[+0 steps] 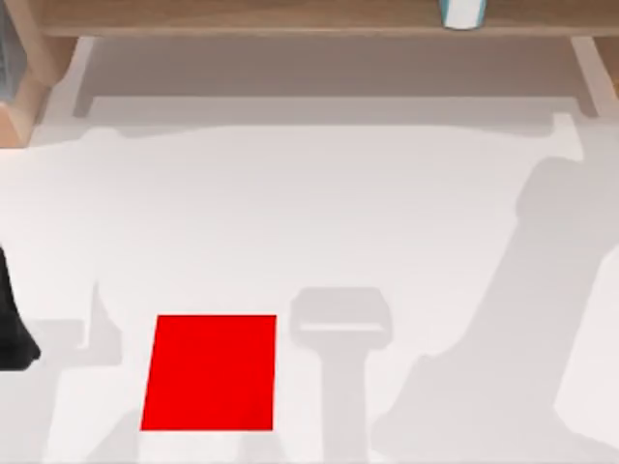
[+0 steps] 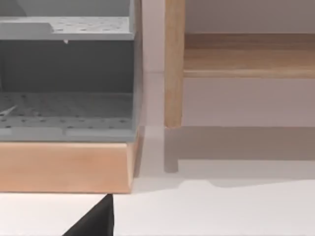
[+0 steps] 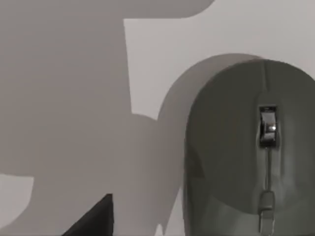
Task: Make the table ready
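We are viewing a grey computer mouse (image 3: pixel 246 157) close under the right wrist camera. It is lying on the table (image 1: pixel 309 222), the wide white tabletop spreading below every view, and its metal scroll wheel (image 3: pixel 267 127) is showing along its centre line. Broad shadows are covering the mouse and the surface beside it. 1 dark wedge of our right gripper (image 3: pixel 96 221) is showing at the edge of that view; we cannot tell whether this gripper is apart or together.

In the top view, our left arm (image 1: pixel 14 324) is sitting at the table's left edge. 1 dark wedge of our left gripper (image 2: pixel 96 221) is showing in the left wrist view; its state cannot be told either. That view is facing a grey perforated rack (image 2: pixel 66 83) resting on a wooden base (image 2: pixel 64 167), just beside a wooden post (image 2: pixel 173 64).

1 red mat (image 1: pixel 211 372) is lying flat on the table, near its front and left of centre. A wooden shelf (image 1: pixel 290 14) is running along the far side, carrying a white and blue container (image 1: pixel 462 14).
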Action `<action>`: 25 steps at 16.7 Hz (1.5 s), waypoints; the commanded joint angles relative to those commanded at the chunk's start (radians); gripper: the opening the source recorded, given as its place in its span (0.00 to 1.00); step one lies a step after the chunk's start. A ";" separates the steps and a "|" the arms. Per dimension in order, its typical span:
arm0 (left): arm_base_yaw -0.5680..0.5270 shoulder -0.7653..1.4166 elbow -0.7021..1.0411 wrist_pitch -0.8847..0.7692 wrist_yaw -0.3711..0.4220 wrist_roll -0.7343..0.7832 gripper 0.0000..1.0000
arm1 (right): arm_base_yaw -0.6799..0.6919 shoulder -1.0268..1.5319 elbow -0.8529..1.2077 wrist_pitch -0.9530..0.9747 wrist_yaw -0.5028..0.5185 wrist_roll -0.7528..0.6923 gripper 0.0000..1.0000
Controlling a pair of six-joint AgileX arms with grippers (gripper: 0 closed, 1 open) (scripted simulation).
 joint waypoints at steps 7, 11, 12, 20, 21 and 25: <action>0.000 0.000 0.000 0.000 0.000 0.000 1.00 | 0.003 0.017 -0.007 0.018 -0.001 0.003 0.92; 0.000 0.000 0.000 0.000 0.000 0.000 1.00 | 0.003 0.017 -0.007 0.018 -0.001 0.003 0.62; 0.000 0.000 0.000 0.000 0.000 0.000 1.00 | 0.003 0.017 -0.007 0.018 -0.001 0.003 0.55; 0.000 0.000 0.000 0.000 0.000 0.000 1.00 | 0.003 0.017 -0.007 0.018 -0.001 0.003 0.00; 0.000 0.000 0.000 0.000 0.000 0.000 1.00 | 0.003 0.017 -0.007 0.018 -0.001 0.003 0.00; 0.000 0.000 0.000 0.000 0.000 0.000 1.00 | 0.003 0.017 -0.007 0.018 -0.001 0.003 0.00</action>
